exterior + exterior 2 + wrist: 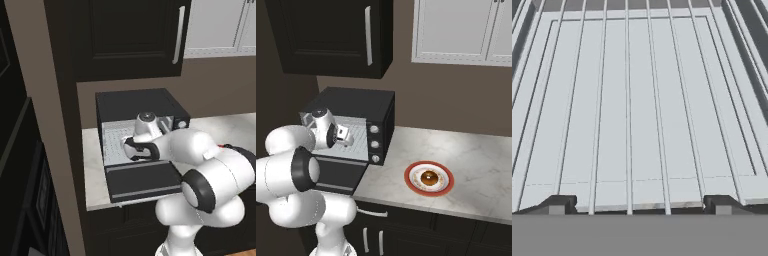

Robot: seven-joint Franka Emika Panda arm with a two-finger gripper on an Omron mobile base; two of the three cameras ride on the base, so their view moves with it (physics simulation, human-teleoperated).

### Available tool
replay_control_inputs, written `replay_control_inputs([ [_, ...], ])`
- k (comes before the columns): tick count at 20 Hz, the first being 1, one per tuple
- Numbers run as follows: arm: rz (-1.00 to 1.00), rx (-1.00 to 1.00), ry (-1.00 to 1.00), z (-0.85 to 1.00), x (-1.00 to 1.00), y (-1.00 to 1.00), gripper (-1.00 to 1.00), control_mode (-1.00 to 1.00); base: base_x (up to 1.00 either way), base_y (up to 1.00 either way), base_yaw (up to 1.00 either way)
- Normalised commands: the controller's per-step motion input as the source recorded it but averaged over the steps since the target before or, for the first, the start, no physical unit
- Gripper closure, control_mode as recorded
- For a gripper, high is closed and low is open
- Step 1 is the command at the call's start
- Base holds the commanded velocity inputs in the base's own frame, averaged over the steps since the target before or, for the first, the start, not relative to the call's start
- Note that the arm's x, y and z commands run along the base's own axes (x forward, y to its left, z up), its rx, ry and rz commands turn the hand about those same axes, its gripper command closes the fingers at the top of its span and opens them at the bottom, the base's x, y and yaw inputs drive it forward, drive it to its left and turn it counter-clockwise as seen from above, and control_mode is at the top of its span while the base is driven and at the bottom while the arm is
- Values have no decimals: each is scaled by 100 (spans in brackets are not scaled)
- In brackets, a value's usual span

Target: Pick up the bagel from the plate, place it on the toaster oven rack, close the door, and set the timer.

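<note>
1 black toaster oven (356, 120) stands with its door (145, 182) dropped flat and the toaster oven rack (642, 110) pushed in beneath the gripper (639, 205), whose jaws are wide and empty. The bagel (429, 178) lies on the plate (412, 186), well apart; swing there and descend centred over it.

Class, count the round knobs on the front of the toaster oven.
3 knobs in a vertical column on the oven's right front panel: top, middle, bottom. None seem hidden.

The door (145, 182) hung folded down, leaving the oven mouth open; the rack (642, 110) lay bare beneath the wide-spread gripper (639, 204).
</note>
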Motion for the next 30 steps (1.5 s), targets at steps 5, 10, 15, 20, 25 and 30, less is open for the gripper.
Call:
replay_control_inputs([
  [5, -1, 0, 14, -32, -100, 0, -100, -100, 0, 0, 0],
  [10, 0, 0, 4, -33, -100, 0, -100, -100, 0, 0, 0],
  [15, 0, 0, 0, -8, -100, 0, -100, -100, 0, 0, 0],
  [20, 0, 0, -7, 14, -98, -21, -100, -100, 0, 0, 0],
  [25, 0, 1, -9, 43, -56, -56, -100, -100, 0, 0, 0],
  [30, 0, 2, -2, 46, -20, -79, -100, -100, 0, 0, 0],
])
